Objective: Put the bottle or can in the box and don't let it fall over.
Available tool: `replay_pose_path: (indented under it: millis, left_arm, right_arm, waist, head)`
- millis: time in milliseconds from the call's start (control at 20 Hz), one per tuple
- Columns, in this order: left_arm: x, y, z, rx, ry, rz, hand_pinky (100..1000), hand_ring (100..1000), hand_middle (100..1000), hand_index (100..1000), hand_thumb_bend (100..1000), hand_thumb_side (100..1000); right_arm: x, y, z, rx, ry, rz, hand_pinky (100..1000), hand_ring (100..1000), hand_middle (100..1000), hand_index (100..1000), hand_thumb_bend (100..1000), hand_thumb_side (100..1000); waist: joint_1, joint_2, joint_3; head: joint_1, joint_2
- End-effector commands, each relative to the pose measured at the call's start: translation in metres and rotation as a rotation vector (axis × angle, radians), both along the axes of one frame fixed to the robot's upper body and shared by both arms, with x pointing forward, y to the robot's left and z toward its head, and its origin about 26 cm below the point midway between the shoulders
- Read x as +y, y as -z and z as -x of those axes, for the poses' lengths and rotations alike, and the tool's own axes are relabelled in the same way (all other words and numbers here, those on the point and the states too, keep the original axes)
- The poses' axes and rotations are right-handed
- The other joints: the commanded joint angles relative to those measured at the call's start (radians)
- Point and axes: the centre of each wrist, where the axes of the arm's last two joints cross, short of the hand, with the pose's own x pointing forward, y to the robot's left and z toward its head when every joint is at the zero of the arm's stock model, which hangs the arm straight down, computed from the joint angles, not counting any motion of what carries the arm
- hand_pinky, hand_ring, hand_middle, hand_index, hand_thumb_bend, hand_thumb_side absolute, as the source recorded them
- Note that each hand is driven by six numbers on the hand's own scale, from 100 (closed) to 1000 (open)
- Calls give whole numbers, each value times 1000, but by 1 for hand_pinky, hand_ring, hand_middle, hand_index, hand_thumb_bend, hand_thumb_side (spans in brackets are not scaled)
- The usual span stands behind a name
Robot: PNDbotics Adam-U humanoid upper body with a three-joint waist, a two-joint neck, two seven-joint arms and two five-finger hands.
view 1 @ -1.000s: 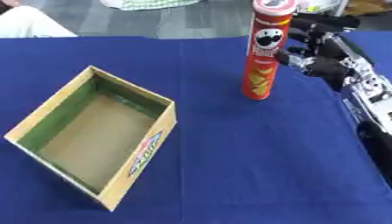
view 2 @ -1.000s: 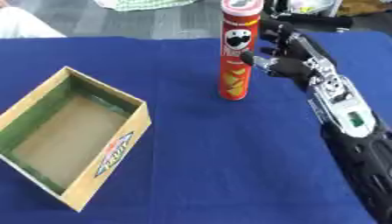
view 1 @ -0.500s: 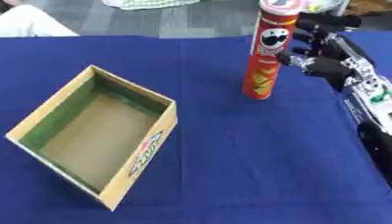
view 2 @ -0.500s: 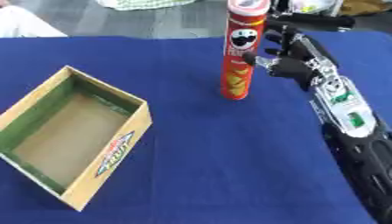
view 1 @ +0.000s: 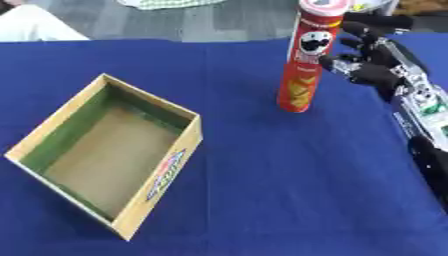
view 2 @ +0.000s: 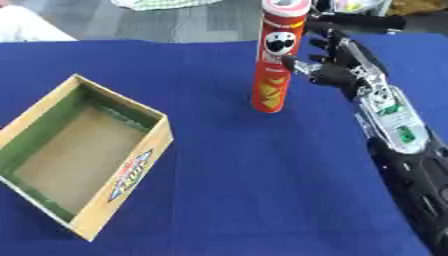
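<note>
A tall red chip can [view 1: 303, 75] stands on the blue tablecloth, right of centre toward the far side. My right hand [view 2: 339, 74] is just to its right at mid height. The hand is open, its fingers pointing left and its thumb reaching toward the can's side. I cannot tell whether it touches the can. An open cardboard box [view 1: 160, 176] with green inner walls lies at the left, empty, turned at an angle to the table's edge. My left hand shows in neither view.
The blue tablecloth [view 1: 289, 195] covers the whole work area, with a bare stretch between the box and the can. Its far edge runs just behind the can. Beyond it are a grey floor, a white shape [view 1: 35, 27] at the far left and a checked cloth [view 1: 166, 2].
My right hand has stayed beside the can and edged slightly closer to it. The can's base is still in the same place, but its top has tipped slightly to the right, and the box has not moved.
</note>
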Motion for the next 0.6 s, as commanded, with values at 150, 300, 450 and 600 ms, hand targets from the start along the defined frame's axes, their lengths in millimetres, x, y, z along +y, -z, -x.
replay_pose_path:
  millis: [150,300,450,600]
  left_arm:
    - [1,-7,-1,-23,6,-18,736,941,891,854,503,911]
    - [0,-8,-1,-25,8,-18,736,941,892,854,502,911]
    - [0,-8,-2,-27,11,-18,735,941,892,854,502,911]
    - [0,-8,-1,-26,10,-17,735,941,892,854,501,912]
  right_arm:
    - [-4,-14,-2,-39,-3,31,930,1000,1000,919,528,170]
    - [-3,-14,-4,-40,-16,29,930,1000,1000,919,527,171]
    - [-1,-16,-6,-44,-19,33,929,1000,1000,919,530,170]
    - [1,-18,-9,-44,-22,39,930,1000,1000,920,530,172]
  waist:
    - [1,-9,3]
    - [1,-9,3]
    - [1,-8,3]
    - [1,-7,5]
  head:
    - [2,-9]
    - [2,-9]
    - [2,-10]
    - [2,-11]
